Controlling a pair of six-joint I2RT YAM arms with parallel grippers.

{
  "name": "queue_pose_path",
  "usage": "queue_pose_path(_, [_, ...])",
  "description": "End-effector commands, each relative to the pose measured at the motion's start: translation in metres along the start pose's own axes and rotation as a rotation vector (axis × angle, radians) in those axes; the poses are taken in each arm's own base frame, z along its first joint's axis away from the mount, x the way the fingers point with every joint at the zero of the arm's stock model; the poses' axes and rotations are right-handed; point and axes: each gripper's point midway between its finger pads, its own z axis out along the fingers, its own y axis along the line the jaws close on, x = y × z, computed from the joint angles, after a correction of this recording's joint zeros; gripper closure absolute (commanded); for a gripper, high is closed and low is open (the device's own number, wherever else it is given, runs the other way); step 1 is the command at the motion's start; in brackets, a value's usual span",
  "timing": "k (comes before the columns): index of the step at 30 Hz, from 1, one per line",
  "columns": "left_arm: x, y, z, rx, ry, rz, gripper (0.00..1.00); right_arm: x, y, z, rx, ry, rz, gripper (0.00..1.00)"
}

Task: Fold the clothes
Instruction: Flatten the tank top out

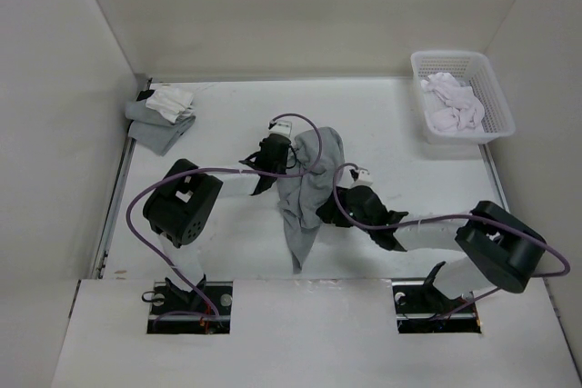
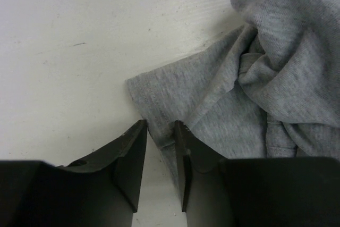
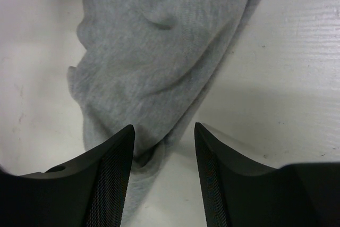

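Observation:
The clothes, a light-grey T-shirt [image 1: 307,190], lie crumpled in a long bunch at the table's middle. My left gripper [image 1: 289,159] is at the bunch's far left side. In the left wrist view the T-shirt [image 2: 276,73] fills the right half, and a hemmed corner runs between the tips of the left gripper [image 2: 160,126], which stands partly open with bare table showing in the gap. My right gripper [image 1: 320,209] is at the bunch's right side. In the right wrist view it [image 3: 163,128] is open, low over a fold of the T-shirt [image 3: 154,51] that lies nearer its left finger.
A white basket [image 1: 496,88] holding white garments [image 1: 452,104] stands at the back right. A folded grey cloth [image 1: 153,129] with a white cloth [image 1: 171,100] on it lies at the back left. White walls close in the table on three sides.

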Motion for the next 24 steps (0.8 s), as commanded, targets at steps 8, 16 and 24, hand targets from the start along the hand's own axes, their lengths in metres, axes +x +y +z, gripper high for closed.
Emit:
queue_pose_path(8, [-0.025, -0.006, -0.012, 0.031, -0.053, -0.083, 0.92, -0.014, 0.014, 0.018, -0.031, -0.055, 0.045, 0.72])
queue_pose_path(16, [-0.027, 0.016, -0.020, 0.008, -0.053, -0.187, 1.00, -0.051, 0.013, 0.025, -0.027, -0.140, 0.090, 0.94])
queue_pose_path(24, [-0.030, 0.020, -0.038, 0.016, -0.066, -0.262, 1.00, -0.122, -0.010, 0.037, 0.053, -0.233, 0.097, 0.96])
